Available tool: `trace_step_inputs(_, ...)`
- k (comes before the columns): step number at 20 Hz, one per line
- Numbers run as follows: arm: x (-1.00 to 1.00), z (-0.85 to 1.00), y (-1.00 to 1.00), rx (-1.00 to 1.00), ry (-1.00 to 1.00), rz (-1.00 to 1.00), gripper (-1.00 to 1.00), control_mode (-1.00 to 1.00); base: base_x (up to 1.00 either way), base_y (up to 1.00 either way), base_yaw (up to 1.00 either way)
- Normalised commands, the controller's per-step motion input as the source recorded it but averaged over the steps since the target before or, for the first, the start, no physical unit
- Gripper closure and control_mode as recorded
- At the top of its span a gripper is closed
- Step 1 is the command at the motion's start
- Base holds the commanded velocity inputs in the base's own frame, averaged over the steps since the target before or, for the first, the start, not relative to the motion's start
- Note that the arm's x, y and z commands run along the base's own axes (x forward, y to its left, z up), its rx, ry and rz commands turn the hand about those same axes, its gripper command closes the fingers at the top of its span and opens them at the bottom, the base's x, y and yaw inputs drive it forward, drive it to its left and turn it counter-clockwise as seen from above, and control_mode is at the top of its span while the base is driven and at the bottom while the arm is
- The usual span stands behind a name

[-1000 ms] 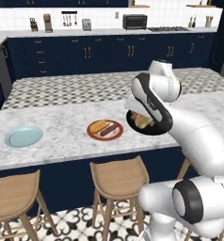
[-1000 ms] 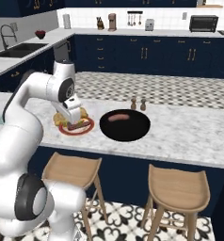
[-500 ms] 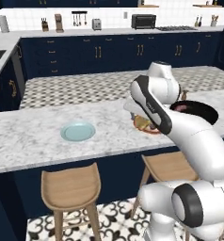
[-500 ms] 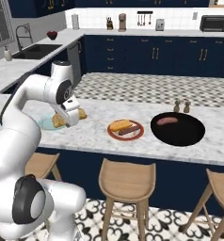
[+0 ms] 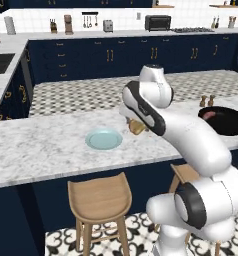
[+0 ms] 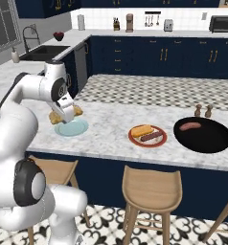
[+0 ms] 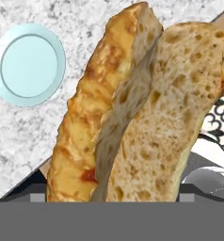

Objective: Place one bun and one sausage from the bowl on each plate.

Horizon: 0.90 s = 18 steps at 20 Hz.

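My gripper (image 6: 66,113) is shut on a golden split bun (image 6: 56,116), which hangs beside the light blue plate (image 6: 80,128). From the left base the bun (image 5: 137,128) sits under the hand, right of the bare blue plate (image 5: 104,139). Close up, the bun (image 7: 142,108) hides the fingertips, with the blue plate (image 7: 28,64) at upper left. The red-rimmed plate (image 6: 160,141) carries a bun (image 6: 141,130) and a sausage (image 6: 152,137). The black bowl (image 6: 207,139) holds one sausage (image 6: 190,126).
Two small shakers (image 6: 203,111) stand behind the bowl (image 5: 232,125) on the marble counter (image 6: 106,119). Wooden stools (image 6: 152,191) stand below the counter's front edge. A sink (image 6: 46,50) lies on the far left counter.
The base has driven left along the counter, so both base views shifted. The blue plate now lies near the hand, and the bun stays in the gripper.
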Motion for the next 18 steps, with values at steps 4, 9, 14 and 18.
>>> trace_step_inputs(4,1.0,-0.4,0.86,-0.05,0.0,0.0,1.0,-1.0,0.0,0.0,0.0)
trace_step_inputs(9,1.0,-0.82,0.84,-0.08,0.06,0.0,1.0,-1.0,0.0,0.0,0.0)
trace_step_inputs(14,1.0,-0.82,0.42,-0.09,0.02,-0.05,1.0,-1.0,0.0,0.0,0.0)
trace_step_inputs(18,1.0,-0.62,0.06,-0.08,0.02,-0.09,1.0,-1.0,0.0,0.0,0.0)
